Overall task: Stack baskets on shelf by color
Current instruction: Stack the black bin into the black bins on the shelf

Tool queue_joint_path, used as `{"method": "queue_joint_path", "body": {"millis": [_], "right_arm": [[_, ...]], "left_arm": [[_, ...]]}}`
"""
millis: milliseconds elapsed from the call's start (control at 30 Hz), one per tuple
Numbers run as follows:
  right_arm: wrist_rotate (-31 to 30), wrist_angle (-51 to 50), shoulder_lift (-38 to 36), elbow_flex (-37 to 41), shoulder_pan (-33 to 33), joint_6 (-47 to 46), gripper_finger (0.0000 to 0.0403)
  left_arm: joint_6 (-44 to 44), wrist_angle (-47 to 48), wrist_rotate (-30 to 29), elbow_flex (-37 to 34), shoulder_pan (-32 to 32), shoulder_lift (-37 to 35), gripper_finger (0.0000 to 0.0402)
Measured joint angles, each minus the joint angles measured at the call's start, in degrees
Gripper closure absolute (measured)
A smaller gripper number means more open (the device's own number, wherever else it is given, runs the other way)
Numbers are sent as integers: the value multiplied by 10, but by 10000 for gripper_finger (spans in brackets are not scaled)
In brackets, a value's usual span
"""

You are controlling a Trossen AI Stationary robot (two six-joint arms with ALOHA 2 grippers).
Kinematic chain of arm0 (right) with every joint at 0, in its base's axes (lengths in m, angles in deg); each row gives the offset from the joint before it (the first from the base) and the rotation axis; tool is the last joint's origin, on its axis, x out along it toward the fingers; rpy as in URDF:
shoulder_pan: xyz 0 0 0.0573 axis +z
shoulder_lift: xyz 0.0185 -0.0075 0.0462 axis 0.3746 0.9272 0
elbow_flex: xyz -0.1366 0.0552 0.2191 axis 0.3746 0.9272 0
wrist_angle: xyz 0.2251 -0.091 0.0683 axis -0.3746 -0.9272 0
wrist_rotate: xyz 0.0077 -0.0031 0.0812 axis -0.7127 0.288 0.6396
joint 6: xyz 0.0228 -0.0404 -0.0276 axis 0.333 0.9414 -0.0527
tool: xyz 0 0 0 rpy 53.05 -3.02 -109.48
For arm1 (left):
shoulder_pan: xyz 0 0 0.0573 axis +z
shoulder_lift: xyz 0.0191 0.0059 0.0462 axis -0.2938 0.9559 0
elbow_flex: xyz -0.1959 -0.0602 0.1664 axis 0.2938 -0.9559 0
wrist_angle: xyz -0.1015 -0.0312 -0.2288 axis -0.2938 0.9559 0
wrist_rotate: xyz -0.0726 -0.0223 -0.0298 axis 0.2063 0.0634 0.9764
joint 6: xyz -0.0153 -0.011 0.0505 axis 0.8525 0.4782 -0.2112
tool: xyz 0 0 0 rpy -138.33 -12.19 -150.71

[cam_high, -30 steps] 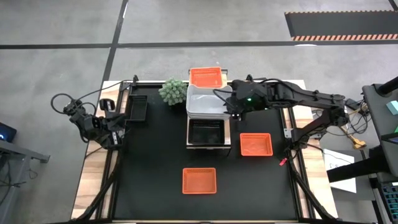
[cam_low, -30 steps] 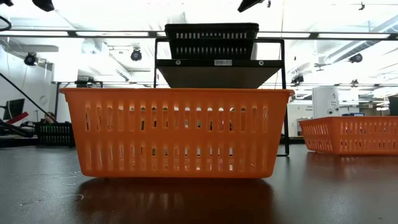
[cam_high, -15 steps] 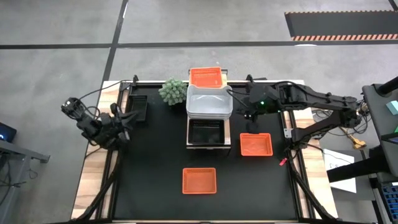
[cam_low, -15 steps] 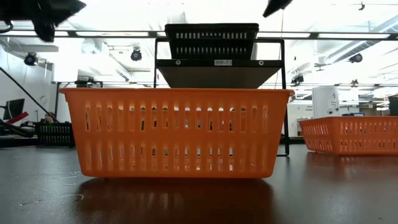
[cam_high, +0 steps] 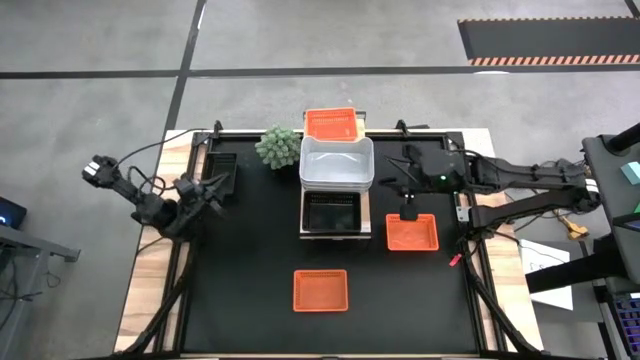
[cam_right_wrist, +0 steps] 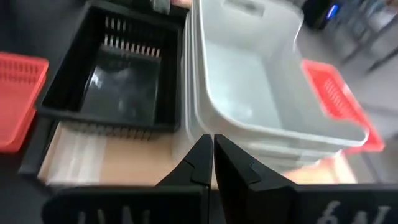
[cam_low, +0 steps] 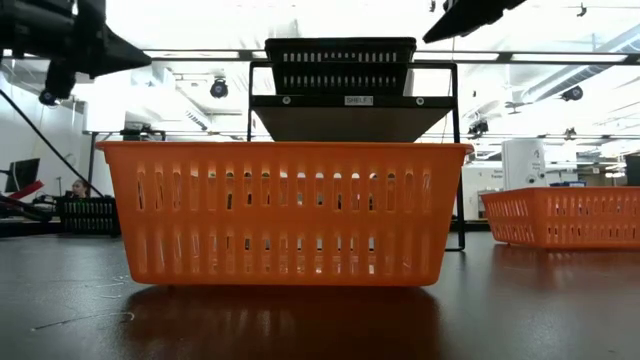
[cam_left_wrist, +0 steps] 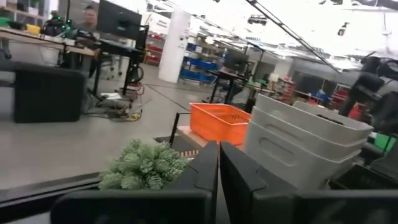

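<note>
While the black bench carries everything, the shelf in its middle holds a red-orange basket, a white basket and a black basket in a row. Two more red-orange baskets lie on the bench, and another black basket sits near the left edge. Both the right claw and the left claw are closed and empty.

An orange basket fills the middle of the dark desk, with the shelf behind it carrying a black basket on top, and a second orange basket farther right.
</note>
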Motion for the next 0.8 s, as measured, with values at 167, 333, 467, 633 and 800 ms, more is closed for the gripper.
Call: {"method": "queue_joint_path", "body": {"millis": [167, 333, 467, 633, 800], "right_arm": [[9, 135, -40, 81, 0, 76, 394], [31, 193, -64, 121, 0, 115, 394], [78, 197, -69, 131, 0, 132, 394], [102, 201, -62, 131, 0, 141, 394], [115, 200, -59, 134, 0, 155, 394]], "left_arm": [[55, 1, 88, 7, 45, 61, 402], [81, 1, 129, 33, 91, 112, 402], [81, 0, 144, 69, 123, 152, 402], [48, 8, 184, 117, 165, 192, 402], [12, 63, 206, 178, 206, 211, 402]]}}
